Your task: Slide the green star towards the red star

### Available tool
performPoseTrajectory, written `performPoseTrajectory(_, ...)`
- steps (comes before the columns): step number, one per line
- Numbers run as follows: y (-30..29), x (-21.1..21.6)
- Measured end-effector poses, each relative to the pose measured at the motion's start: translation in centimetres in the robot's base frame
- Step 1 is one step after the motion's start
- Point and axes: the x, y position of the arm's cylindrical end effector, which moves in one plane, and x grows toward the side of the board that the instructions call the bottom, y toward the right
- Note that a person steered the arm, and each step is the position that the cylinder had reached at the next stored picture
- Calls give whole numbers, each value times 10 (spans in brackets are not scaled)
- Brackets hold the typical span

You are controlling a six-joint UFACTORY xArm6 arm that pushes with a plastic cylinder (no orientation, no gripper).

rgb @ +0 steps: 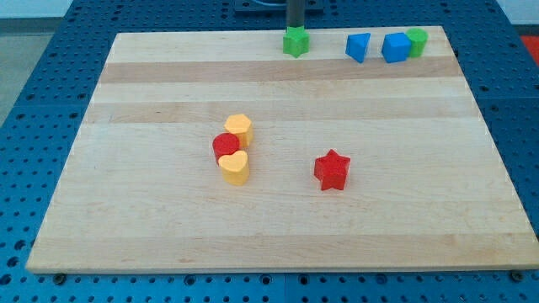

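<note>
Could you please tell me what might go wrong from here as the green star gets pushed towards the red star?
1. My tip sits right behind the green star, at the board's top edge. An off-centre push could spin the star aside instead of sending it down.
2. The red star lies lower and slightly to the view's right, so a straight downward push would probably pass it on its left.
3. Overshooting could knock the red star away.

Straight grey-dark rod, plain, my tip blunt.
</note>
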Motion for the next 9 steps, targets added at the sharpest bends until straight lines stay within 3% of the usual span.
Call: performPoseTrajectory(9,22,162)
